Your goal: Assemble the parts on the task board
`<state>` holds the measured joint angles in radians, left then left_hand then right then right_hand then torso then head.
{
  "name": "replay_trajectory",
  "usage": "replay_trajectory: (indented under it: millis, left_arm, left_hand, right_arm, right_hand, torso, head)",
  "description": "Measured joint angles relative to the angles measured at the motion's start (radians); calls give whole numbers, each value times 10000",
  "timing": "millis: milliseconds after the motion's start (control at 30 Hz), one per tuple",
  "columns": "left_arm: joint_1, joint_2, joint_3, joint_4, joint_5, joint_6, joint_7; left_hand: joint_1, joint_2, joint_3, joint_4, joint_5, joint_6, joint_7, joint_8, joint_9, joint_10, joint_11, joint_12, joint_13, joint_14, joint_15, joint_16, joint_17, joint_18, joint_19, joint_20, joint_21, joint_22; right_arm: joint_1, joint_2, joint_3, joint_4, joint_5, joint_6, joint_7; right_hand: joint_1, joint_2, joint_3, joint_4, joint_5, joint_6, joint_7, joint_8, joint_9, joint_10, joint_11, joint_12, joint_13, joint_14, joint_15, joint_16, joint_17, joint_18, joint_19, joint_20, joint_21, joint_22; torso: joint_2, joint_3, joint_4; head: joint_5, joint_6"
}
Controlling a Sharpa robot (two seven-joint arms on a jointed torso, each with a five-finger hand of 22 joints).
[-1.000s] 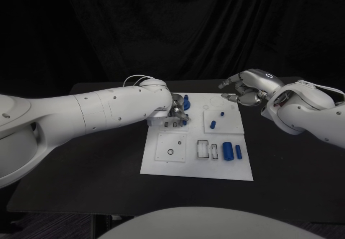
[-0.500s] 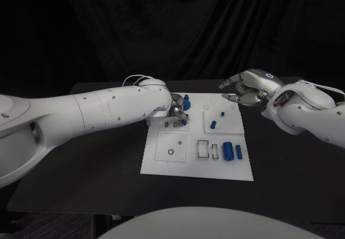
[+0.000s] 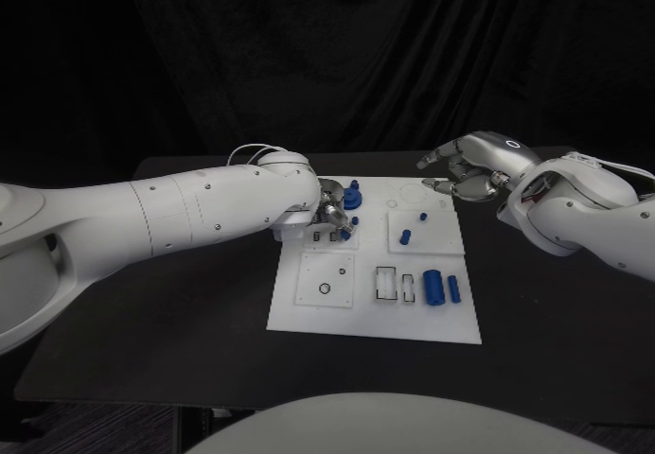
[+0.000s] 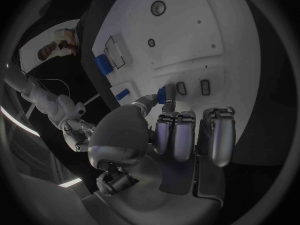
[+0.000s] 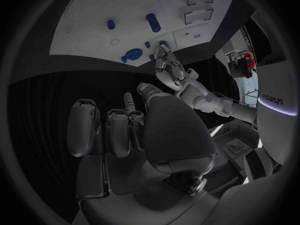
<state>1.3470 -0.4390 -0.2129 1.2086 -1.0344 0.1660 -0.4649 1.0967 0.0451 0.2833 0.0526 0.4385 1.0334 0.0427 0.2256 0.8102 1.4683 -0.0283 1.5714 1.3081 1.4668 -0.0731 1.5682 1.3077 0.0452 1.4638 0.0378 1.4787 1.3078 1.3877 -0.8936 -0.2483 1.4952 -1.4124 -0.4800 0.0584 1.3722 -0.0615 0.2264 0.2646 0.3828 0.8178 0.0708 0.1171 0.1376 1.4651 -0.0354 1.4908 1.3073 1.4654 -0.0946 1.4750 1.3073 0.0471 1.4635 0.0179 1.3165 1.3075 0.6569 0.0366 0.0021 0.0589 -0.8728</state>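
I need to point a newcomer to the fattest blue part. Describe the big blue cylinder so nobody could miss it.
Start at the white task board in the middle of the black table. Go to its near right section, beside two black-outlined rectangular slots. The big blue cylinder lies there on its side, clearly thicker than the slim blue pin to its right.

The left hand [image 3: 332,213] and its arm cover the far-left corner of the task board [image 3: 308,317] — approach there is blocked. The right hand [image 3: 462,178] hovers beside the far-right corner. The near half carries two low blue cylinders [image 3: 439,286]; the surrounding black surface [image 3: 164,331] lies open.
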Motion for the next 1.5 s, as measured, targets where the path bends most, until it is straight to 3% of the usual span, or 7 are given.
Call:
replay_trajectory:
  millis: [467, 833, 1500]
  left_arm:
    - [0, -530, 0, 434, -1, -308, -41]
    - [0, -846, 0, 638, -2, -430, -112]
    - [-6, -886, -1, 598, -2, -445, -180]
  left_hand:
    - [-95, -32, 114, 22, 4, 53, -16, -1, 47, 0, 0, 0, 0, 0, 0, 0, -1, 0, 0, 0, 0, -1]
    - [-159, -74, 182, 11, 4, 53, -12, -1, 67, 0, 0, 0, 0, 0, 0, 0, -2, 0, 0, 0, 0, -2]
    - [-199, -34, 265, 38, -1, 82, 24, -2, 83, 0, 0, 0, 0, 0, 0, 0, -3, 0, 0, 0, 1, -3]
  right_arm:
    - [0, -75, 0, 8, 0, 24, -7]
    - [0, -71, 0, -21, 1, 101, -20]
    - [-32, -21, 0, -69, 1, 232, -23]
  right_hand:
    - [0, 0, 0, 0, 0, 0, 0, 0, 1, 0, -1, 0, 0, 0, 0, 0, 0, 0, 0, 0, 0, -1]
    - [0, 0, 0, 0, 0, 0, -1, 0, -12, -1, -1, 0, 0, 0, 0, 0, 0, 0, 0, 0, 0, -2]
    - [0, 0, 30, -30, 0, 36, -36, 0, -22, -1, -1, -41, 0, 0, 0, 0, 0, 0, 0, 0, 0, 5]
  torso:
    - [-6, 7, 5]
    - [0, 6, 7]
    - [0, -12, -17]
  head:
    - [38, -1]
    - [-24, 2]
    - [71, 3]
